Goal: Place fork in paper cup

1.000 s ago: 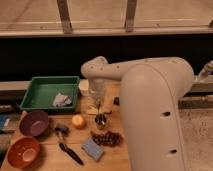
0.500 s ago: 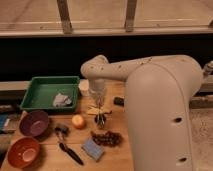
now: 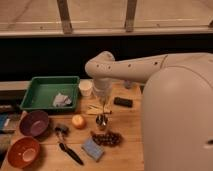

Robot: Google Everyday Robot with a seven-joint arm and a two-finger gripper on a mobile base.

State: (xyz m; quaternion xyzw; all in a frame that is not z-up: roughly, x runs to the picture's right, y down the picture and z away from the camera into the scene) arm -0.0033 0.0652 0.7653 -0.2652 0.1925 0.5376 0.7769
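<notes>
My gripper (image 3: pixel 103 98) hangs from the white arm over the middle of the wooden table, fingers pointing down. It is shut on the fork (image 3: pixel 103 106), a slim dark piece that hangs straight down from the jaws, its lower end in a small metal cup (image 3: pixel 102 120). The paper cup (image 3: pixel 86 88) stands upright a short way to the gripper's left, beside the green tray, apart from the gripper.
A green tray (image 3: pixel 32 95) with a crumpled white thing sits at the left. Pale yellow sticks (image 3: pixel 95 108), a black block (image 3: pixel 123 102), an orange (image 3: pixel 78 121), grapes (image 3: pixel 106 138), a blue sponge (image 3: pixel 92 148), a black-handled utensil (image 3: pixel 69 151), and a purple bowl (image 3: pixel 34 123) and a red bowl (image 3: pixel 22 151) surround it.
The gripper has stayed shut and risen a little. It sits slightly further right over the metal cup than a second ago.
</notes>
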